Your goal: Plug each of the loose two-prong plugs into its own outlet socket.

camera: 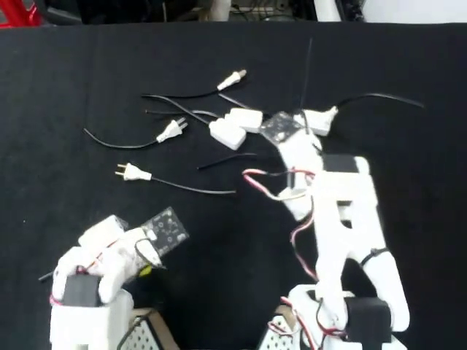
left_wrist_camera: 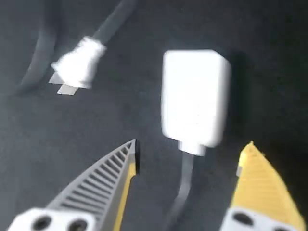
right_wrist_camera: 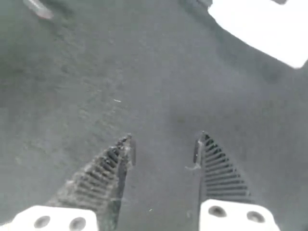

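Observation:
Three loose white two-prong plugs lie on black cloth: one far back (camera: pixel 233 76), one in the middle (camera: pixel 172 131), one nearer the left (camera: pixel 131 173). Two white outlet sockets (camera: pixel 227 134) (camera: pixel 246 119) sit together at centre, a third (camera: pixel 319 120) to their right. My right gripper (camera: pixel 283 127) hovers between them, open (right_wrist_camera: pixel 164 138) over bare cloth, a white socket (right_wrist_camera: pixel 269 24) just beyond it. My left gripper (camera: pixel 162 232) stays near the front left. It is open (left_wrist_camera: pixel 192 144), with a socket (left_wrist_camera: pixel 195 96) and a plug (left_wrist_camera: pixel 77 67) ahead of its yellow fingertips (left_wrist_camera: pixel 252 159).
Thin black cables (camera: pixel 193 191) trail from the plugs and sockets across the cloth. The right arm's red and white wires (camera: pixel 266 186) loop beside its wrist. Both arm bases (camera: pixel 87 313) stand at the front edge.

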